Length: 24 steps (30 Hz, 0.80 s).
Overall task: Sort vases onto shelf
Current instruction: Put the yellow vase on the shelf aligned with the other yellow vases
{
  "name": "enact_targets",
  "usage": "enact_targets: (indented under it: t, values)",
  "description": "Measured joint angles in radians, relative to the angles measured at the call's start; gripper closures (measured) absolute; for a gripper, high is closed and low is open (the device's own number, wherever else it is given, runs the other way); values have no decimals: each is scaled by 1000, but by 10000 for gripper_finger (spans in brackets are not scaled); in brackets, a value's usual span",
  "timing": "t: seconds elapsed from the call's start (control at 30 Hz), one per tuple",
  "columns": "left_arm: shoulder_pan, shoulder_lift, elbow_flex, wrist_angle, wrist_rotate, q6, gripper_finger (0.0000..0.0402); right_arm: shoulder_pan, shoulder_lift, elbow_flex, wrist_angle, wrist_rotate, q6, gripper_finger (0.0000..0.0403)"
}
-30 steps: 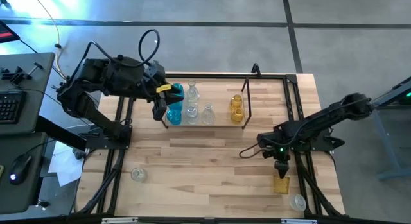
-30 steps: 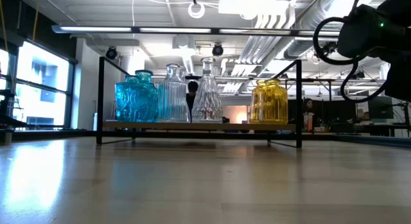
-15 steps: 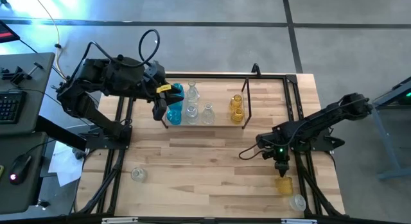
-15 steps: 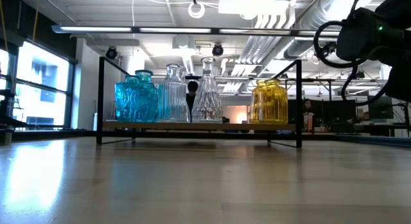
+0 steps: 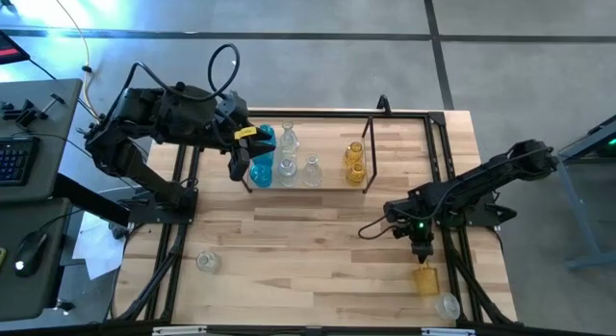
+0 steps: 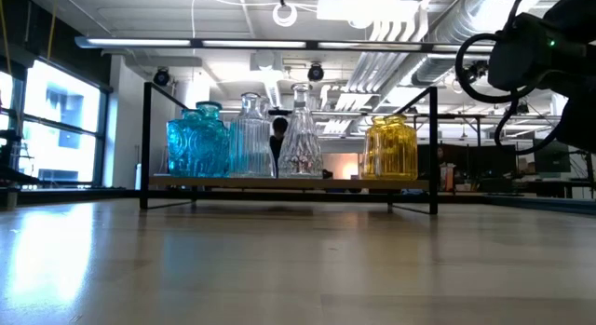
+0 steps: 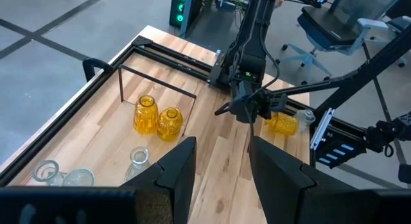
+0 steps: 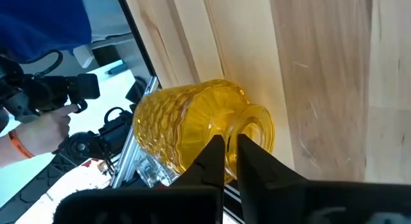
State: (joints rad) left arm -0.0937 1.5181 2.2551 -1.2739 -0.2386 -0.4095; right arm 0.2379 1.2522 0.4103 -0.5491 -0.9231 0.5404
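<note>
A yellow vase (image 8: 183, 121) lies on its side on the table near the right front edge (image 5: 425, 280), its mouth toward my right gripper (image 8: 228, 142). That gripper is shut at the mouth. The shelf (image 5: 308, 185) at the back holds two blue vases (image 5: 262, 169), clear vases (image 5: 287, 167) and two yellow vases (image 5: 355, 161), all upright on its wooden floor. My left gripper (image 7: 221, 160) hangs open, with nothing between its fingers, above the shelf's left end (image 5: 241, 155). My right gripper has its fingers at the yellow vase's mouth rim (image 8: 252, 116). One fingertip (image 8: 243, 144) stands over the mouth and the other outside the neck, with the neck wall between them. The fingers slant down from the table's far side, along the vase. The vase's body lies on the table.
A clear vase (image 5: 205, 262) stands near the left front of the table, and another (image 5: 446, 303) lies at the right front corner. Black frame rails (image 5: 462, 269) run along the table's sides, close to the yellow vase. A person's hand (image 8: 38, 131) shows beyond the table.
My right gripper has shut at the yellow vase's mouth while staying in place. The vase still lies on its side. My left arm has kept still.
</note>
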Motion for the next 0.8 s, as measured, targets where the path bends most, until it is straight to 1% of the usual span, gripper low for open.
enact_targets:
  t: [0.47, 0.63, 0.8]
  values:
    - [0, 0, 0, 0, 0, 1, 266, -2, 0, 5, 6, 37, -2, 402]
    - [1, 0, 0, 0, 0, 11, 266, -17, 0, 62, 6, 94, -9, 403]
    - [1, 0, -1, 0, 0, 19, 266, -43, -3, 117, -39, 111, -26, 402]
